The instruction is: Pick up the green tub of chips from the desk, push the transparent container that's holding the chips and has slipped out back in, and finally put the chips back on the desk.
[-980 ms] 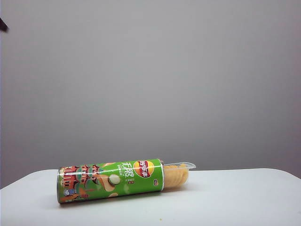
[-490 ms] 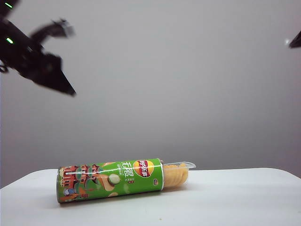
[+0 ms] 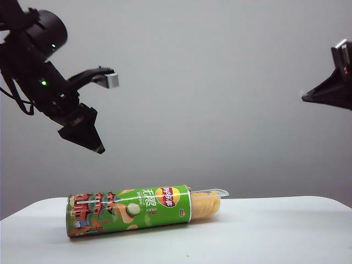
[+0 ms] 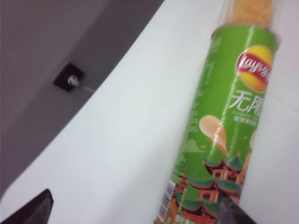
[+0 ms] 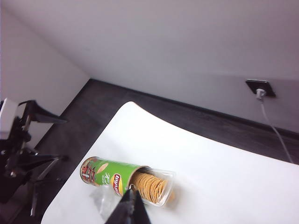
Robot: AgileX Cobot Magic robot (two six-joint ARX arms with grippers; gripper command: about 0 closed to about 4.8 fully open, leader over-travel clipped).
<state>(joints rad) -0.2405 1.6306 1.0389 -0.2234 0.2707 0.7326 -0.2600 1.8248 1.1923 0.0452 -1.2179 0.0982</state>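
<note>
Left gripper (image 3: 104,113) apart, right gripper (image 5: 132,199) together, only left above green tub of chips (image 3: 129,210).

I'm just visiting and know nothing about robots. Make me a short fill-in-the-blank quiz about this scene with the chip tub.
1. The green tub of chips lies on its ____ on the desk.
2. The transparent container sticks out of the tub's ____ end in the exterior view.
3. The left gripper, above the tub, has its jaws ____.
4. The right gripper, also in the air, has its jaws ____.

Missing words: side; right; open; shut
</note>
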